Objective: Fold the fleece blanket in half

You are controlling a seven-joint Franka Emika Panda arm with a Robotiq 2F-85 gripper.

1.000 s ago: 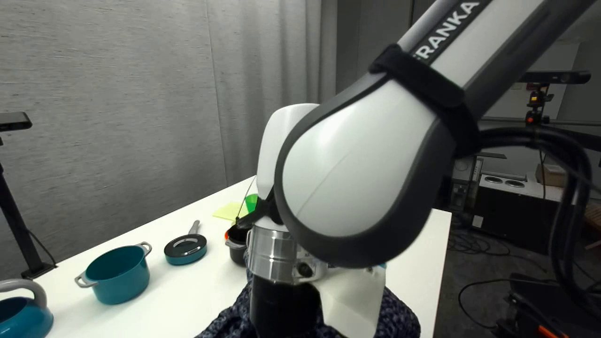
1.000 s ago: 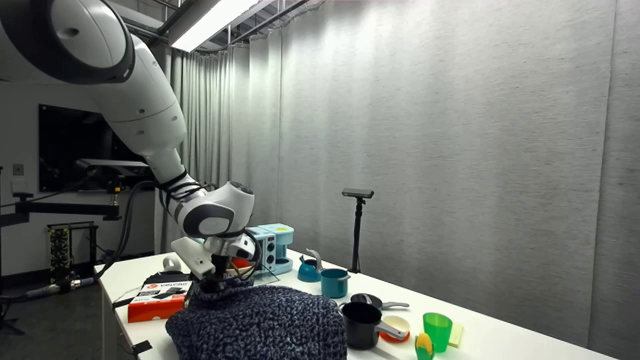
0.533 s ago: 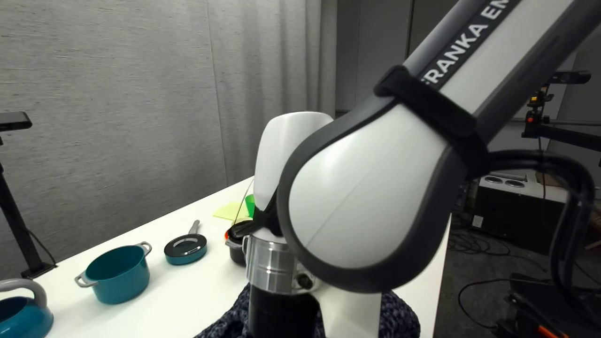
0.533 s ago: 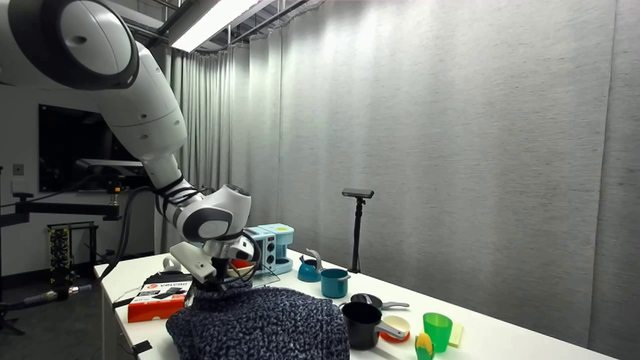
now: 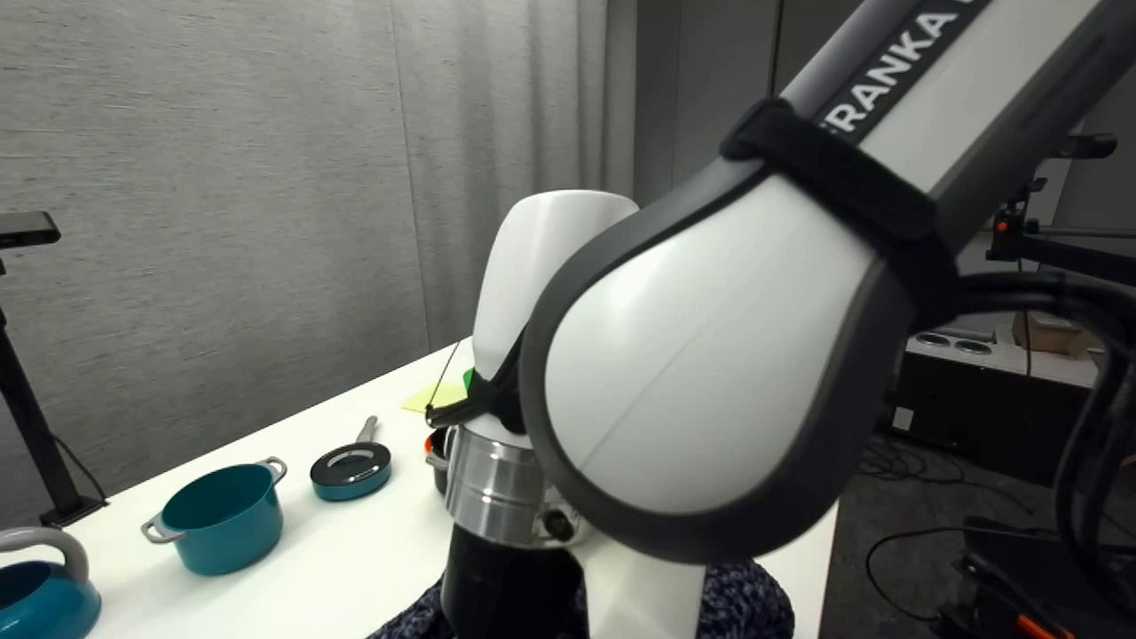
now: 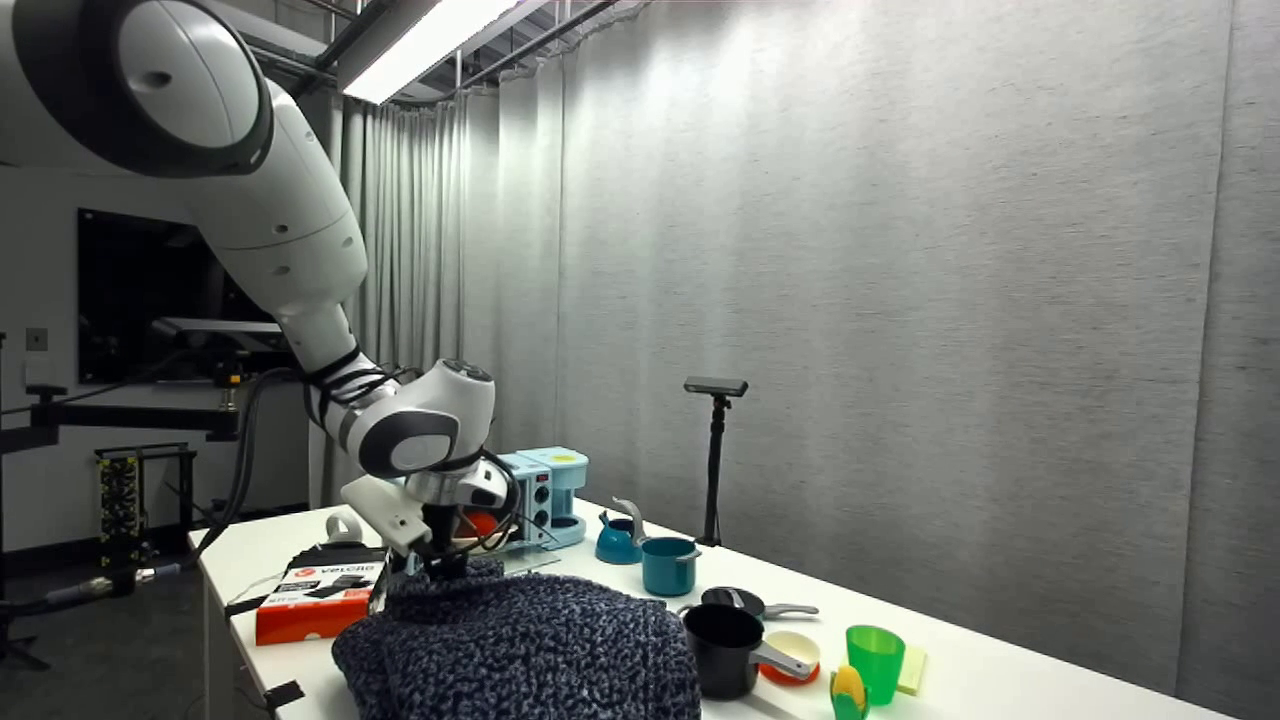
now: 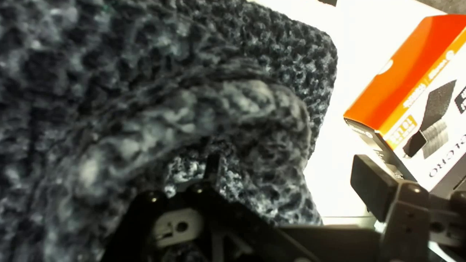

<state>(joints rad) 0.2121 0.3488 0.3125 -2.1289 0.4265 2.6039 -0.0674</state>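
The fleece blanket, dark navy and fuzzy, lies heaped on the near part of the table in an exterior view; only a strip of the blanket shows beside the hand in an exterior view. In the wrist view the blanket fills the left and middle, with a thick curled fold. My gripper stands wide open there. One finger is in among the folds, the opposite pad is over bare tabletop, and a loose fold lies between them, ungripped. In an exterior view the gripper is at the blanket's far edge, its tips hidden.
An orange and white box stands close beside the gripper. Beyond are a light-blue coffee machine, a teal kettle and a teal pot. A black pot touches or nearly touches the blanket, with a green cup farther right.
The hand dipped slightly, then rose a little and tilted. The blanket's top edge by the gripper has shifted slightly; most of the heap looks the same.
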